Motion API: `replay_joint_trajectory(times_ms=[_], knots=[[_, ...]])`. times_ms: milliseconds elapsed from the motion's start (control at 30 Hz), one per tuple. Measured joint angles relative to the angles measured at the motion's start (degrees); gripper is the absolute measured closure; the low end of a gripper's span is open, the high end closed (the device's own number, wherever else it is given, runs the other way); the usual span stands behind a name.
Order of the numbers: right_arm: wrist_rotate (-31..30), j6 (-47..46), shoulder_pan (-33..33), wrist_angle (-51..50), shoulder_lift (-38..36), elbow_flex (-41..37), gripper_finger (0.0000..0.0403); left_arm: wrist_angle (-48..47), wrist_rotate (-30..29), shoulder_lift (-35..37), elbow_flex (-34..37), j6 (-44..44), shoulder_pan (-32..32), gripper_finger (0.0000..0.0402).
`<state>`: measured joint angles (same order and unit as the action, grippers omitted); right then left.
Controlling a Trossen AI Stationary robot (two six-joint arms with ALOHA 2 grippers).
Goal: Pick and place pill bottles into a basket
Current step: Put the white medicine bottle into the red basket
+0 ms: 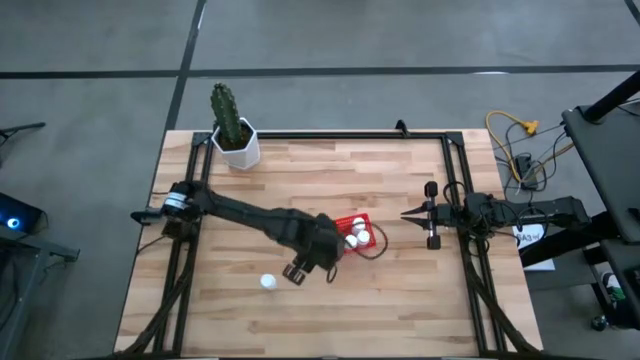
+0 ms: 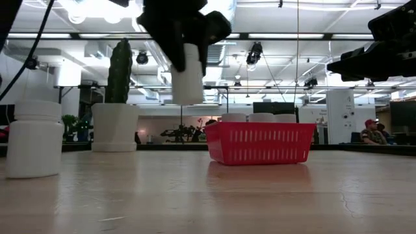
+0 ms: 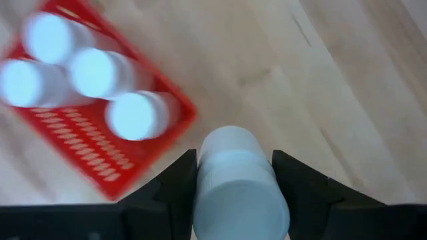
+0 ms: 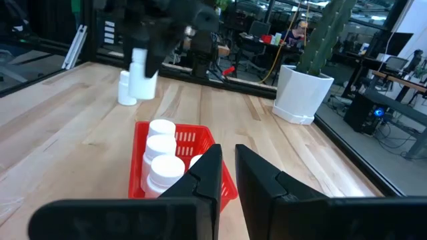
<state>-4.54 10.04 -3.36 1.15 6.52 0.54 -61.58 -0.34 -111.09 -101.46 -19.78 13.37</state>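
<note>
My left gripper [image 1: 303, 270] is shut on a white pill bottle [image 2: 187, 81], held in the air just near-left of the red basket [image 1: 357, 222]. The basket [image 2: 259, 143] stands on the table at mid-table and holds several white pill bottles [image 4: 161, 145]. One more pill bottle [image 1: 268, 282] stands on its base on the table, left of my left gripper; it also shows in the low view [image 2: 34, 138]. My right gripper [image 1: 412, 213] is shut and empty, at the table's right side, right of the basket. My left gripper pinches the pill bottle's sides [image 3: 235, 175] between its two fingers [image 3: 175, 181], one on each side. The fingers come from above, pointing down, on the bottle's upper part [image 2: 188, 55]. The bottle hangs upright below them, lifted clear of the table.
A white pot with a green cactus [image 1: 234, 135] stands at the table's far left corner. A dark frame rail [image 1: 330, 136] runs along the table's far edge and sides. Bare wood lies near and right of the basket.
</note>
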Motion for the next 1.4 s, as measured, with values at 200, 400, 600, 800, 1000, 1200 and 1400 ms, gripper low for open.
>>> replay_joint_trajectory(times_ms=[200, 400, 600, 800, 1000, 1200, 1400], knots=[[0.0, 0.0, 0.0, 0.0, 0.0, 0.0, 0.0369, 0.0, -0.3, 0.0, -3.3, -2.0, -3.4, 0.0249], [0.0, 0.0, 0.0, 0.0, 0.0, 0.0, 0.0369, -0.8, -0.9, 0.0, -3.5, -2.3, -4.5, 0.0249], [0.0, 0.0, 0.0, 0.0, 0.0, 0.0, 0.0369, -0.2, -2.4, 0.0, -3.5, -3.1, -6.1, 0.0249], [0.0, 0.0, 0.0, 0.0, 0.0, 0.0, 0.0369, 3.5, -3.7, 0.0, -3.5, -3.8, -8.7, 0.0249], [0.0, 0.0, 0.0, 0.0, 0.0, 0.0, 0.0369, 6.9, -3.8, -0.1, -5.0, -4.7, -11.6, 0.0249], [0.0, 0.0, 0.0, 0.0, 0.0, 0.0, 0.0369, 8.4, -4.5, -0.9, -7.1, -6.2, -12.3, 0.0249], [0.0, 0.0, 0.0, 0.0, 0.0, 0.0, 0.0369, 8.0, -4.6, -6.2, -14.6, -5.0, -12.3, 0.0249]])
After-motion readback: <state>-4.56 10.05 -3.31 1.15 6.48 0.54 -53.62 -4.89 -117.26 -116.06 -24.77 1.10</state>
